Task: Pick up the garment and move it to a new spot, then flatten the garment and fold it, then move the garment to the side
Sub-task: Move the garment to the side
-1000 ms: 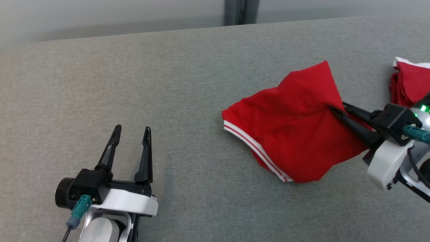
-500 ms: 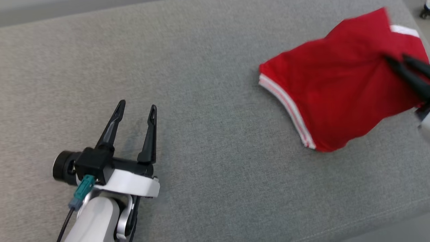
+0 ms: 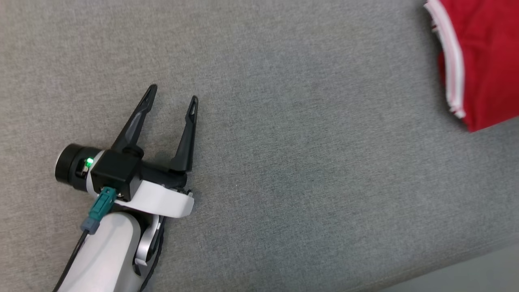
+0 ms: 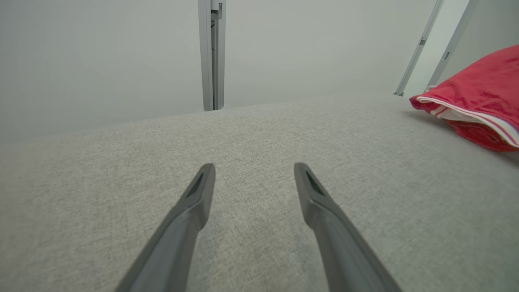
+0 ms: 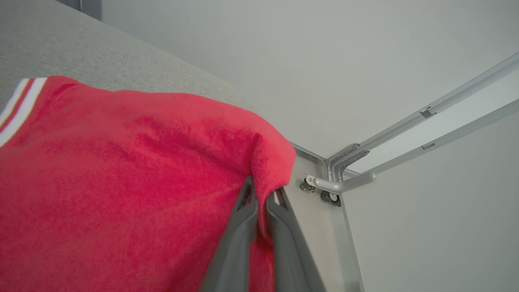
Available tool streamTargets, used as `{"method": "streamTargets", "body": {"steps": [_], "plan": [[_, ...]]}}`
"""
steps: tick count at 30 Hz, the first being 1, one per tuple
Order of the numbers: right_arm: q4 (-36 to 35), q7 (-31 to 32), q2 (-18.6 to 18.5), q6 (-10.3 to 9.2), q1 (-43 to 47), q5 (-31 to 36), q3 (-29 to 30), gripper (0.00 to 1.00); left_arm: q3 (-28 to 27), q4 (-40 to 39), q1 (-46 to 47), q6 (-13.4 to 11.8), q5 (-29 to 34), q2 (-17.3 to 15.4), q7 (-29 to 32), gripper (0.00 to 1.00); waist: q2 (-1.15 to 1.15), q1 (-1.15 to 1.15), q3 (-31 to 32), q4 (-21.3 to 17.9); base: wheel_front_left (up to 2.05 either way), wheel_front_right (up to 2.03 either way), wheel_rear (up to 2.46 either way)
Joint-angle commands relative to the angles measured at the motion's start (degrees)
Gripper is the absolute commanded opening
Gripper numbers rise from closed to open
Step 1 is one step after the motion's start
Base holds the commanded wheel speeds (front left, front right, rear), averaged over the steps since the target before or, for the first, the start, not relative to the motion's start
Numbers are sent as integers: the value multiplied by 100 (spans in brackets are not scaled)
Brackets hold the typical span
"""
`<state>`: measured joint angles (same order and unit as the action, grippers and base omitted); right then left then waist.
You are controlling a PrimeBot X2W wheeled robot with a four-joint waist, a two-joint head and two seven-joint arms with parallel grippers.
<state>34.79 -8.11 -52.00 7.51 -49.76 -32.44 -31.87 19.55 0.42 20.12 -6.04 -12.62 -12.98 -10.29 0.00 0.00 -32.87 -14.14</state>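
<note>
The grey, cloth-covered bench [image 3: 284,170] takes most of the head view. The red garment [image 3: 486,61], with white stripes along one hem, is in the upper right corner of that view, cut off by the frame edge. In the left wrist view it appears at the right edge, low over the bench. I cannot say for sure whether its lower part touches the surface.

I judge the garment to be light, soft and limp. It is not fragile, and the knit cloth is probably not slippery. Held at one point it hangs in a bunch and folds on itself. For flattening, a better hold would be on the striped hem or on two corners well apart, one for each claw.

The right claw [image 5: 263,188], at the lower centre of the right wrist view, is closed almost completely. It pinches a fold of the red cloth, which drapes over its fingertips. The left claw [image 3: 173,93], at the lower left of the head view, has its fingers spread wide with nothing between them. It is low over the bare bench, well apart from the garment.
</note>
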Motion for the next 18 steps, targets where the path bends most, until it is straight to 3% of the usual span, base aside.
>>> {"method": "streamTargets", "body": {"steps": [1,7,8,9,10,18], "plan": [[370,-90,65,-3,-161,72,93,0,38,-39,143,34,67,-46,46,100,0,0,-221,26,0,0,0],[1557,-359,582,-3,-556,308,384,0,88,-88,226,41,154,-169,193,100,0,0,-450,-14,0,0,0],[1731,-399,688,-3,-592,320,434,35,95,-90,234,44,149,-186,212,100,0,0,-469,-20,0,0,0],[1877,-449,818,-3,-616,266,504,61,102,-93,242,47,148,-199,223,100,0,0,-481,-26,0,0,0],[2019,-497,906,-3,-631,304,536,100,106,-101,247,47,150,-210,241,100,0,0,-492,-32,0,0,0],[2710,-711,1555,-3,-350,122,1096,100,122,-91,162,-8,113,-227,239,100,0,0,-336,-139,0,0,0]]}}
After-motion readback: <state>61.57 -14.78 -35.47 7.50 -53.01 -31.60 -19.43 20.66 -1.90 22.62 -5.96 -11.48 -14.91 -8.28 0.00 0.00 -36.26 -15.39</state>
